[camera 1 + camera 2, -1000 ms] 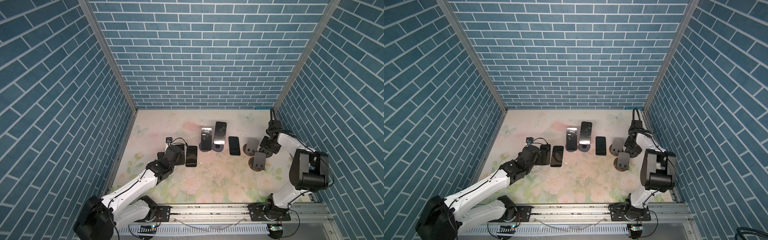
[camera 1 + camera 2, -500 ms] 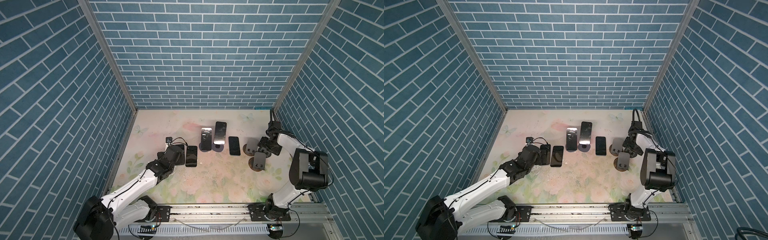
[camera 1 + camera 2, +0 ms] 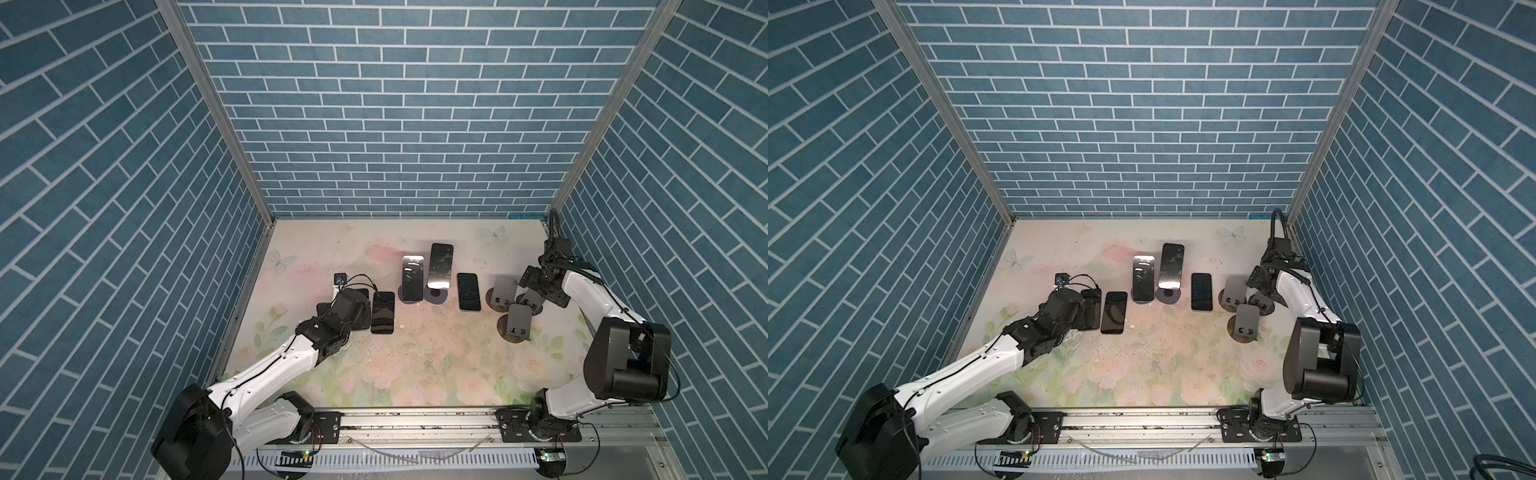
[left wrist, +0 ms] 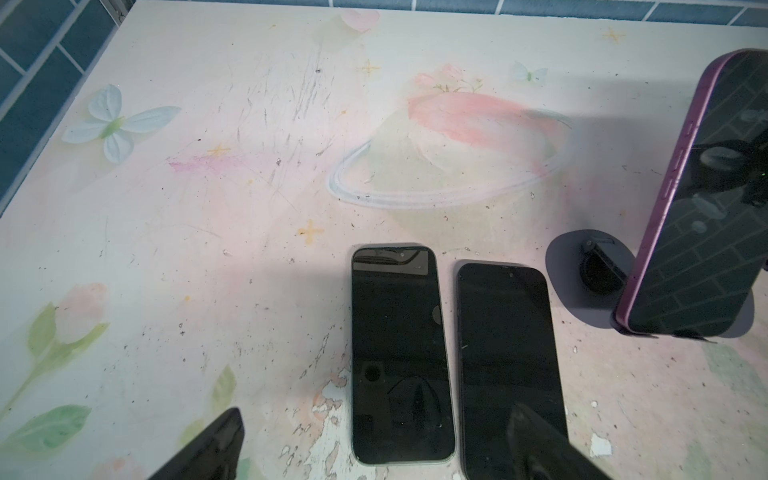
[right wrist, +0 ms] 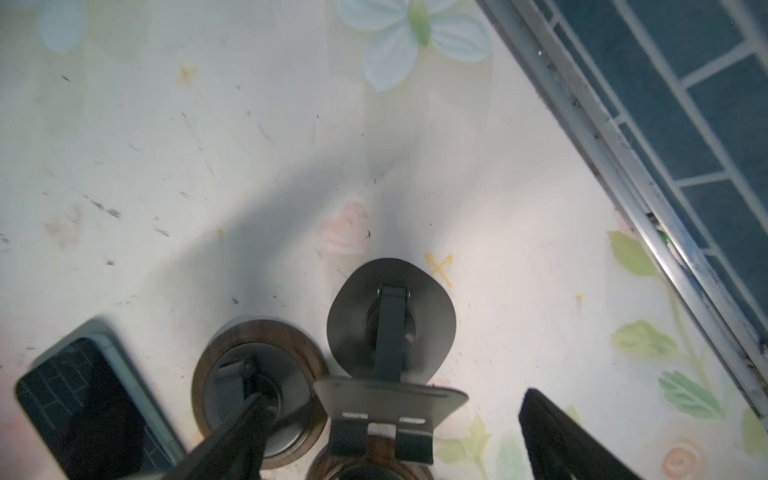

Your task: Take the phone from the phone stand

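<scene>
Two dark phones lean upright on phone stands mid-table in both top views, one (image 3: 412,277) beside a taller one (image 3: 440,266). The left wrist view shows a purple-cased phone (image 4: 706,199) on a grey round-based stand (image 4: 582,282). My left gripper (image 3: 353,303) (image 4: 374,449) is open and low over two phones lying flat (image 4: 399,353) (image 4: 509,365). My right gripper (image 3: 530,286) (image 5: 399,444) is open, its fingers (image 5: 569,440) standing either side of an empty grey stand (image 5: 390,332), holding nothing.
Two more empty stands with wood-ringed bases (image 5: 257,374) (image 3: 517,324) crowd the right gripper. Another phone lies flat (image 3: 468,291) between the stands. The brick side wall and its metal rail (image 5: 623,166) run close behind the right arm.
The right gripper's jaws have opened wider by the empty stands at the right. The left arm and the phones have not moved.
</scene>
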You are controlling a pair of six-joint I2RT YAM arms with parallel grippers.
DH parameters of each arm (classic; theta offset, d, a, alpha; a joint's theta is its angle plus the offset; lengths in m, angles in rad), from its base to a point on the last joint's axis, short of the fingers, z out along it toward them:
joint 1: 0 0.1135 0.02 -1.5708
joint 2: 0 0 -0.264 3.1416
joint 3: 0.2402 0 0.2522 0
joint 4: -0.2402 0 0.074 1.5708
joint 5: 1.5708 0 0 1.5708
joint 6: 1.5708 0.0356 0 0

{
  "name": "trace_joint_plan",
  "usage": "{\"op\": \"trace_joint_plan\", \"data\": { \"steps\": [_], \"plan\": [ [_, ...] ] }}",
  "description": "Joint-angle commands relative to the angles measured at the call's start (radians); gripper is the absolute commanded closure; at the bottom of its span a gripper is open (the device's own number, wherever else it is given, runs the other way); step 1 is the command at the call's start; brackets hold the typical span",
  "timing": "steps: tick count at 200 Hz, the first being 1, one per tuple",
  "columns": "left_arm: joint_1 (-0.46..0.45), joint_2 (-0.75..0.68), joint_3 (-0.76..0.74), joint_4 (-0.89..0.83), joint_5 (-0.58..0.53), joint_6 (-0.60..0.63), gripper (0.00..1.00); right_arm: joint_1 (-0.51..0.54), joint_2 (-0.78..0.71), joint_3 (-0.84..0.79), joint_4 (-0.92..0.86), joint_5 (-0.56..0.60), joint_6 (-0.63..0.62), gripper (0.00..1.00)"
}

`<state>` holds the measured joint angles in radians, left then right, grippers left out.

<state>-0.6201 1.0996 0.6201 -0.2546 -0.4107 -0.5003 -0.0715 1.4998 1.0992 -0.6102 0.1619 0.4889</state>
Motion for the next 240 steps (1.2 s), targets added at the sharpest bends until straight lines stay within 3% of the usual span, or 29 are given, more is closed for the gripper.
{"op": "trace_joint_plan", "data": {
  "steps": [1,91,161,240],
  "plan": [
    [0.005,0.019,0.028,0.006,0.012,0.008,0.0,-0.004,-0.075,-0.017,-0.022,0.014,-0.025,0.05],
    [0.005,0.115,0.075,0.051,0.049,0.01,0.0,0.038,-0.306,-0.07,-0.012,-0.214,-0.042,0.05],
    [0.005,0.227,0.186,0.055,0.098,0.017,0.0,0.216,-0.329,-0.101,-0.006,-0.245,-0.024,0.05],
    [-0.001,0.387,0.403,-0.001,0.124,0.016,0.0,0.266,-0.343,-0.198,0.062,-0.213,0.05,0.05]
  ]
}}
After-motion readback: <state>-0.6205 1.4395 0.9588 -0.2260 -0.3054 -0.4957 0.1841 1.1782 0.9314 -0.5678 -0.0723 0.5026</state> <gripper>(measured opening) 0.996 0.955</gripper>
